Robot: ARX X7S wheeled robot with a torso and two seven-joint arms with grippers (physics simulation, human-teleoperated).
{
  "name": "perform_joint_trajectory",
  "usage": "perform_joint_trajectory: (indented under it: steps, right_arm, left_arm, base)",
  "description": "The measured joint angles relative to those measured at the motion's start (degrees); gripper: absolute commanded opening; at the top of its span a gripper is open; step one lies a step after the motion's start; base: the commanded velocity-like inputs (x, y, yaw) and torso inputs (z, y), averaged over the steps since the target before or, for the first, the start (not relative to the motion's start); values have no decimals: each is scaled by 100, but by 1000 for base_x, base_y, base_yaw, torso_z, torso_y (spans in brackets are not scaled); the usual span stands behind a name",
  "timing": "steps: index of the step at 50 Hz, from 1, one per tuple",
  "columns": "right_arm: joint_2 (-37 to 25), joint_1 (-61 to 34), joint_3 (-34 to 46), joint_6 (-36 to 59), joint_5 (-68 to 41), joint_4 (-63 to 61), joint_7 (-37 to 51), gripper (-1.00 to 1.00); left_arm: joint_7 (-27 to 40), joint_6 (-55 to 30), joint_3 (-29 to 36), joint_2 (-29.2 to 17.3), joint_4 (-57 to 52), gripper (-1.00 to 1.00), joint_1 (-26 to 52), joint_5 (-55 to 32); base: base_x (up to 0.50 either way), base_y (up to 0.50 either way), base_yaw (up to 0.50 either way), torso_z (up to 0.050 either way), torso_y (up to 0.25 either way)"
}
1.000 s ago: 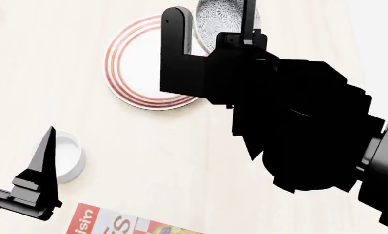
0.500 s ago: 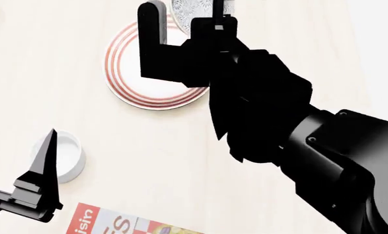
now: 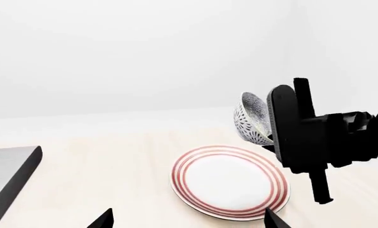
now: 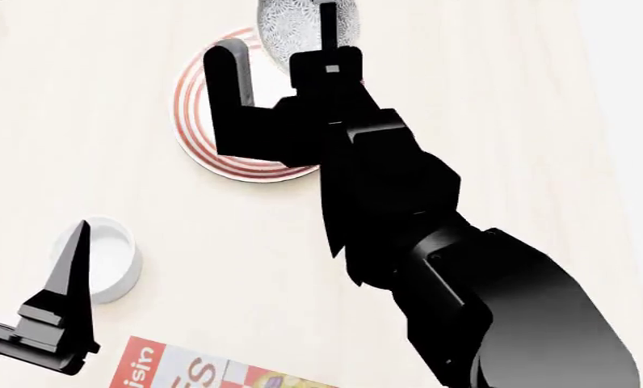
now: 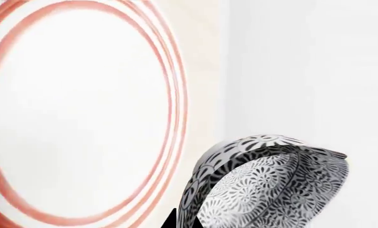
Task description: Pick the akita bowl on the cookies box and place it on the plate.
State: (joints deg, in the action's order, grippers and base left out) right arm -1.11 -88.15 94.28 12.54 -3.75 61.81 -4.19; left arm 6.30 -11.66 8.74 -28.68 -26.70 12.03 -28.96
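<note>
The akita bowl (image 4: 300, 20), speckled dark on white, hangs tilted on its side over the far rim of the plate (image 4: 208, 137). My right gripper (image 4: 298, 47) is shut on the bowl's rim. In the right wrist view a black fingertip (image 5: 174, 219) sits against the bowl (image 5: 271, 185), with the red-ringed plate (image 5: 81, 109) beside it. The left wrist view shows the bowl (image 3: 251, 118) above the plate (image 3: 230, 183). The cookies box (image 4: 192, 373) lies at the near edge with nothing on it. My left gripper (image 4: 69, 311) stands open and empty near the box.
A small plain white cup (image 4: 111, 260) stands left of centre, close to my left gripper. A grey flat slab (image 3: 12, 175) shows at one side of the left wrist view. The table's far edge (image 3: 145, 114) runs behind the plate. My right arm (image 4: 462, 275) reaches in from the lower right.
My right arm has swung left with the bowl, carrying it from beyond the plate's far right rim to over its far rim. The left arm has stayed put.
</note>
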Motion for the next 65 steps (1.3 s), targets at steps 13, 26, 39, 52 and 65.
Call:
perform_joint_trajectory:
  steps: [13, 26, 39, 52, 65]
  right_arm:
    - [76, 362, -182, -19, 796, 106, 81, -100]
    - [98, 500, -224, 3, 1309, 65, 116, -100]
    - [103, 570, -226, -110, 1502, 106, 144, -100]
    - [105, 629, -205, -197, 1741, 102, 145, -100]
    - [105, 661, -193, -315, 1866, 104, 141, -100]
  left_arm:
    - [-11, 71, -15, -9, 53, 100, -39, 7]
    - [-156, 298, -42, -24, 134, 100, -126, -12]
    - [-215, 420, -20, -36, 163, 100, -182, 36]
    - [-220, 446, -21, -47, 184, 100, -203, 19]
    - [-198, 422, 2, -57, 181, 100, -218, 11]
  base:
    - [0, 0, 0, 0, 0]
    - [0, 0, 0, 0, 0]
    - [0, 0, 0, 0, 1]
    - [0, 0, 0, 0, 0]
    - [0, 0, 0, 0, 1]
